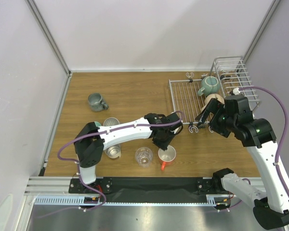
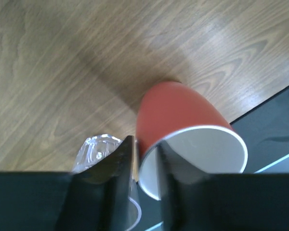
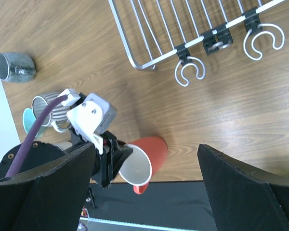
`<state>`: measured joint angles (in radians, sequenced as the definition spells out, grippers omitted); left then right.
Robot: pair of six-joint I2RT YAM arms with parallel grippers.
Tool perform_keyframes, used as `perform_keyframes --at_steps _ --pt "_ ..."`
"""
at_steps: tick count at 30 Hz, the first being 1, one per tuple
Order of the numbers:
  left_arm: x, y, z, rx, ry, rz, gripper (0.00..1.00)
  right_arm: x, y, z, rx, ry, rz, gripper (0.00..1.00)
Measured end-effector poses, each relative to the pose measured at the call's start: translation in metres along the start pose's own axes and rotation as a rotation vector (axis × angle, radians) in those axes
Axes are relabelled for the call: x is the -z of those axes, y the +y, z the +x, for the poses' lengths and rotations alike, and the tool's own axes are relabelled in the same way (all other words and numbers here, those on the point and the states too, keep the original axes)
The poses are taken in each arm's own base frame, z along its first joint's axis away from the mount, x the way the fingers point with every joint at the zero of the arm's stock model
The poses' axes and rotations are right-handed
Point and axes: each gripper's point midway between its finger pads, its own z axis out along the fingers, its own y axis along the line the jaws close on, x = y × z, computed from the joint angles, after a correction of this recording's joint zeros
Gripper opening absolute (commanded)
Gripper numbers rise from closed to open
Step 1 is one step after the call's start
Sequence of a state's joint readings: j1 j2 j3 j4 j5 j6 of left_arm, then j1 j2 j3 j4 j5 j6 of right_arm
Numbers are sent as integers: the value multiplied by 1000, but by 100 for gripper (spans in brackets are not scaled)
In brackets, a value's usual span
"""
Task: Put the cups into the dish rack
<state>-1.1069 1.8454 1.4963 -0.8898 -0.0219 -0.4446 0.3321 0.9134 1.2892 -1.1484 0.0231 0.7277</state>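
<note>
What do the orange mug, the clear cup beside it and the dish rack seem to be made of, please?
Orange mug: probably glazed ceramic, matte orange outside, smooth white inside.
Clear glass: likely glass, transparent with glints, possibly plastic.
Dish rack: metal wire, silvery and shiny.

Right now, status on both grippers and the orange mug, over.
Left gripper astride rim of orange mug with white inside, grip unconfirmed. Right gripper open, empty. Clear glass close beside the mug.

My left fingers (image 2: 119, 166) cover most of the glass (image 2: 94, 148) and the rim of the orange mug (image 2: 178, 115); my right arm (image 1: 241, 120) half hides the beige mug (image 1: 213, 99).
</note>
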Motion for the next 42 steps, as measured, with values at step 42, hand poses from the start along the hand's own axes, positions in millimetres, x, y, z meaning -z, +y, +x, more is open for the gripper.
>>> perform_keyframes --at_steps 42 --pt "334 26 -168 242 -1012 799 0 90 193 -11 -125 308 -1039 96"
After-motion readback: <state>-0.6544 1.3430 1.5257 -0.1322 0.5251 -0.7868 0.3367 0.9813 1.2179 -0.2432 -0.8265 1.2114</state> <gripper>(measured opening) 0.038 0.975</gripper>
